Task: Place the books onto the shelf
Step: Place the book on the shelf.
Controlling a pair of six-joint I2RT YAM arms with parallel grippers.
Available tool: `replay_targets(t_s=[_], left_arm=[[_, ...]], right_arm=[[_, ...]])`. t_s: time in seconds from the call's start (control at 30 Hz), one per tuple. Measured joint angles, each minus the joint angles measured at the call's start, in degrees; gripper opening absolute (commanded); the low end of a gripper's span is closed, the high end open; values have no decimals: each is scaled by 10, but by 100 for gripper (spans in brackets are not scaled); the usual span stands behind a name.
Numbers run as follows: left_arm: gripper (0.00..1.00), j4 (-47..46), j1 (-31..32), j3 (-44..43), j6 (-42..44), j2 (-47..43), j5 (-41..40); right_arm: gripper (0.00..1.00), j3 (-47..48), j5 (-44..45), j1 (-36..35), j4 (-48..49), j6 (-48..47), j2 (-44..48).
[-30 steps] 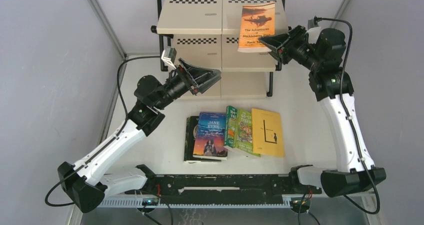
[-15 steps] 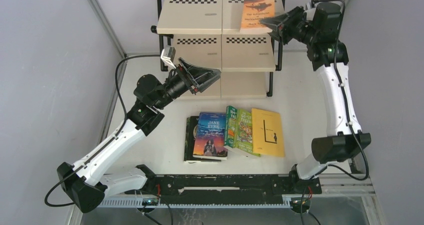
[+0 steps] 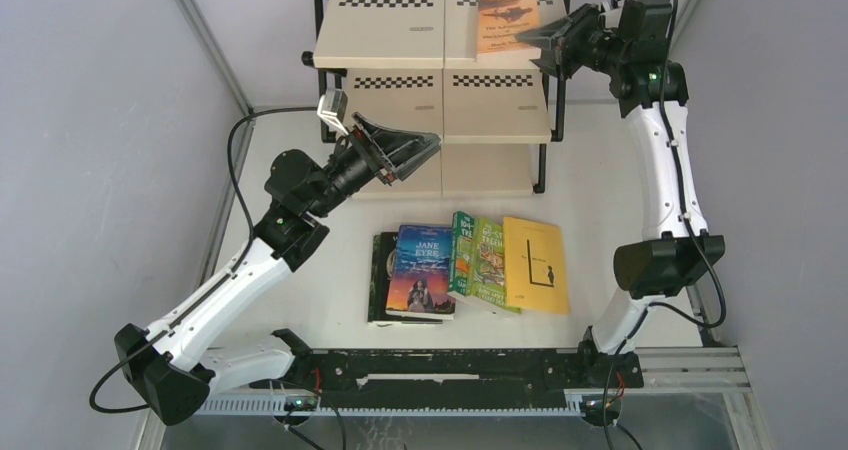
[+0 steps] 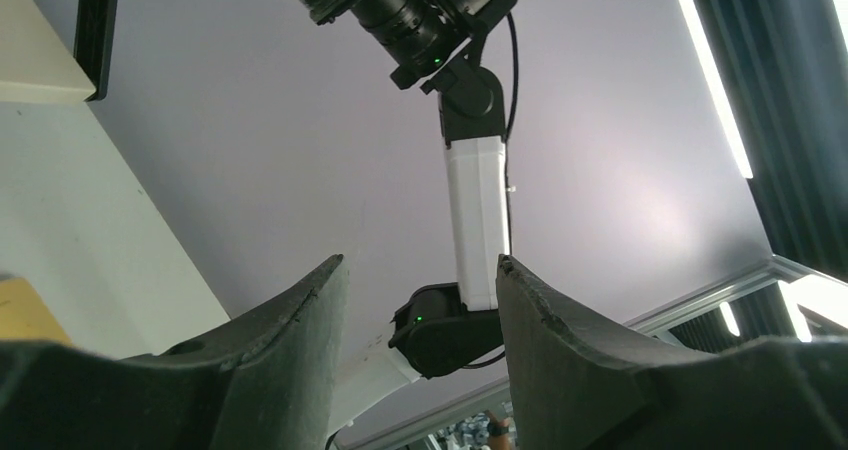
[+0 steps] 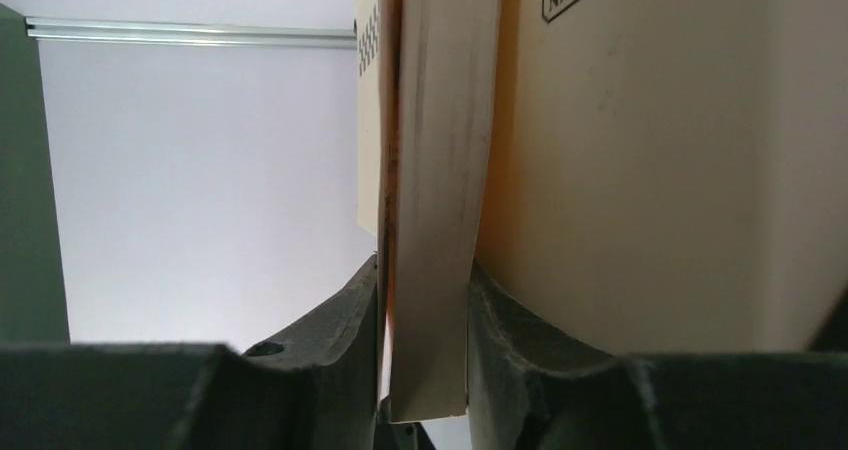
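Observation:
A small orange book lies on the right half of the top board of the shelf. My right gripper is opening around the book's right edge. In the right wrist view its page block fills the jaws, with only a hairline of light on the left, and the cream board sits beside it. My left gripper hovers open and empty before the lower tiers, its fingers spread. Blue Jane Eyre, a black book, two green books and a yellow one lie on the table.
The books on the table lie side by side between the shelf and the arm bases. Grey walls close in left and right. The left wrist view looks across at the right arm. A black rail runs along the near edge.
My right arm has lifted the orange book up and back, from tilted in front of the shelf to flat on the top board. The left arm has barely moved.

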State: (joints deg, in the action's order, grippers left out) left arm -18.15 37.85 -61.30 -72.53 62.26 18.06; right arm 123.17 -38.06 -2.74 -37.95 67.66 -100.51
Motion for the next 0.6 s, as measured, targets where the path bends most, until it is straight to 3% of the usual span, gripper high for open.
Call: replay_targets(t_s=[0.1,0.3,0.6], left_arm=[[61,-9,0,0,-2,0,-2],[61,-16,0,0,-8,6,-7],[61,-22,0,0,-10,10,-9]], right_arm=[[55,6,-5,5,1,2,-8],[64,53,-8,8,-7,-6,-23],[66,122,17,9,-60,-43,-50]])
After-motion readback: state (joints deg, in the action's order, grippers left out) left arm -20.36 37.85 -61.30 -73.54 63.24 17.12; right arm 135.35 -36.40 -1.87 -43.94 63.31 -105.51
